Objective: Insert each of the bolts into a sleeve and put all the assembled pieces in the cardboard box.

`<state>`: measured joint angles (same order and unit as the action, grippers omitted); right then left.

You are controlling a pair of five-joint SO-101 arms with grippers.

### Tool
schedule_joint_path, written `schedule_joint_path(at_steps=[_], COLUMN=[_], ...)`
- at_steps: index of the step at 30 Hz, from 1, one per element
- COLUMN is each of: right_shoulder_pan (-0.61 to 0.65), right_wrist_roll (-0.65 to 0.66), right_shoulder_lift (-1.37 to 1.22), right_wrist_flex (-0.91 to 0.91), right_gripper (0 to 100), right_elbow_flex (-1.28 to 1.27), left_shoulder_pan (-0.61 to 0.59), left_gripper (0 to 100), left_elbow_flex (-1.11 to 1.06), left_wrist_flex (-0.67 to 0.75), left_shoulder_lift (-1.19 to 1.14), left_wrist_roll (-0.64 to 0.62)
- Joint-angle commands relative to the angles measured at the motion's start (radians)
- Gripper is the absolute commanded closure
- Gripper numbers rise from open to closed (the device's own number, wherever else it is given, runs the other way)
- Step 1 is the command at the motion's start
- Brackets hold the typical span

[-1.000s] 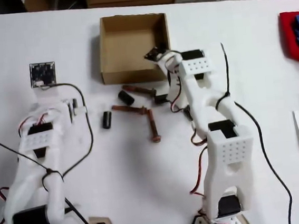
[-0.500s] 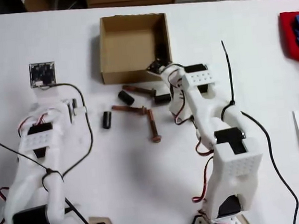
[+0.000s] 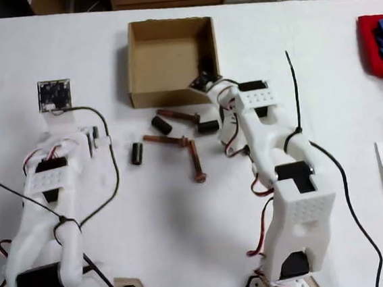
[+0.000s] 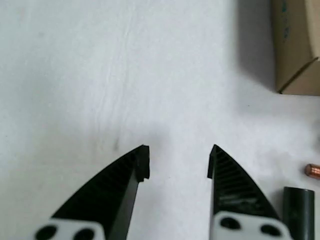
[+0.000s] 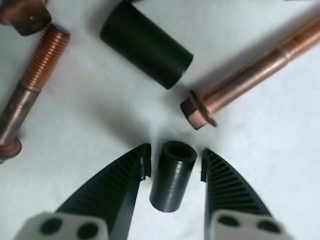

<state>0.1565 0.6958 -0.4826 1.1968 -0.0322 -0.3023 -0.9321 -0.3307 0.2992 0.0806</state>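
**Right pincer straddles a sleeve in front of the box**

The right pincer (image 5: 175,162) is open, with one jaw on either side of a black sleeve (image 5: 172,177) that lies on the table (image 5: 280,165). Neither jaw seems to press it yet. The step in hand looks like picking this sleeve up. To do it well, the jaws should close squarely on its round flanks near the middle, so it neither rolls nor squirts out. It should then be lifted straight up before any turn.

Room is tight at the tips. A bolt (image 5: 240,82) has its head just beside the sleeve's open end, and a second sleeve (image 5: 146,44) lies a little beyond. Another bolt (image 5: 25,95) lies off to the other side. A skewed close could nudge the near bolt head.

The left pincer (image 4: 178,162) is also open and holds nothing, over bare table on the left side of the parts.

The box (image 3: 170,97) stands toward the far edge, just beyond the loose parts. Its front wall is close to the right arm, so a carry must rise over it. The widest room for moving is toward the near edge, between the arms.
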Motion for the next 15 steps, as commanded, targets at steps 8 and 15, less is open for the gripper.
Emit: schedule_joint_path(at_steps=[8, 15], right_shoulder_pan=[-0.088, -0.085], right_wrist_roll=[0.011, 0.005], right_shoulder_lift=[-0.016, -0.016], right_wrist_flex=[0.027, 0.045], right_gripper=[82.6, 93.7], right_elbow_flex=[0.035, 0.034], left_shoulder_pan=[-0.012, -0.012], left_gripper=[79, 79], left_elbow_flex=[0.002, 0.002], left_wrist_flex=[0.017, 0.017], left_shoulder_lift=[0.008, 0.008], left_wrist_roll=[0.0, 0.0])
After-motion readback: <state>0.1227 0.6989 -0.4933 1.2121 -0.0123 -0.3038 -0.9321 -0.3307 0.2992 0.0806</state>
